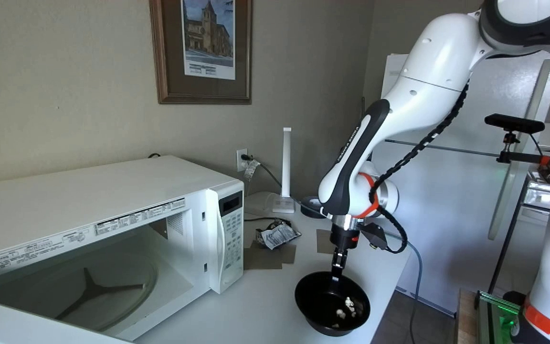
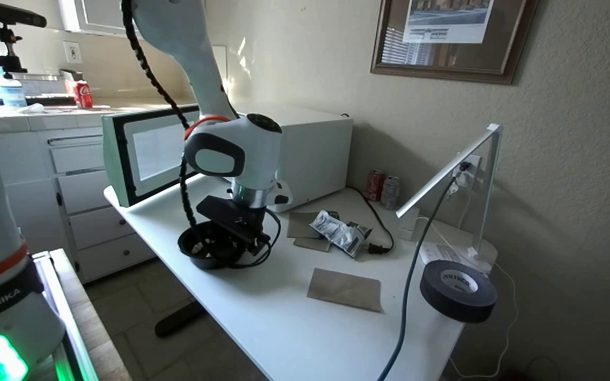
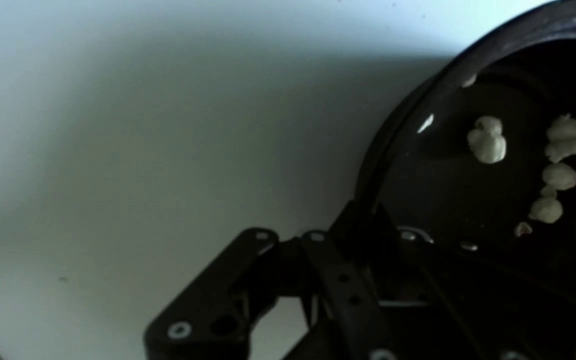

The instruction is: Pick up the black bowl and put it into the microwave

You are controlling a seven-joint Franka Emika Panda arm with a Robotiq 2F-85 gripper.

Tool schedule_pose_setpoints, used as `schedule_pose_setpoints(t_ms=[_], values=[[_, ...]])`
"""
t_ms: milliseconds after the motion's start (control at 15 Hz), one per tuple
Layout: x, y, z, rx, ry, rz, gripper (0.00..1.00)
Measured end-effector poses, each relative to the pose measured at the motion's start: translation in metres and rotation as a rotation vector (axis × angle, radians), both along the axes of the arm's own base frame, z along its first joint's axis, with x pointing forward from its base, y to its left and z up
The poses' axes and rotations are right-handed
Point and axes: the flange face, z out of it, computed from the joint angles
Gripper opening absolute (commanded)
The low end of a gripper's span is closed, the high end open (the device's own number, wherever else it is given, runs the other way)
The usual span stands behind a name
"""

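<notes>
Wrist view, jaws closed, pinching black bowl's rim

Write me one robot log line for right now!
end effector: gripping bowl by rim | bowl: on table, popcorn inside | microwave: open
</notes>
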Motion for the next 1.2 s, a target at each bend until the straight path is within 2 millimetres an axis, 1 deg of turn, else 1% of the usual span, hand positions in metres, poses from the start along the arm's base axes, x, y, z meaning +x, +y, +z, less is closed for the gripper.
schedule_pose_setpoints(t_ms=[267,467,933,1067,1200], values=[[0.000,0.002,0.000,0.004,0.009,-0.018,0.02],[0.002,0.013,0.003,0.012,0.016,-0.032,0.02],[0.015,0.058,0.025,0.049,0.016,-0.075,0.02],[0.021,0.075,0.032,0.068,0.020,-0.073,0.02],[0.027,0.097,0.039,0.099,0.033,-0.066,0.02]])
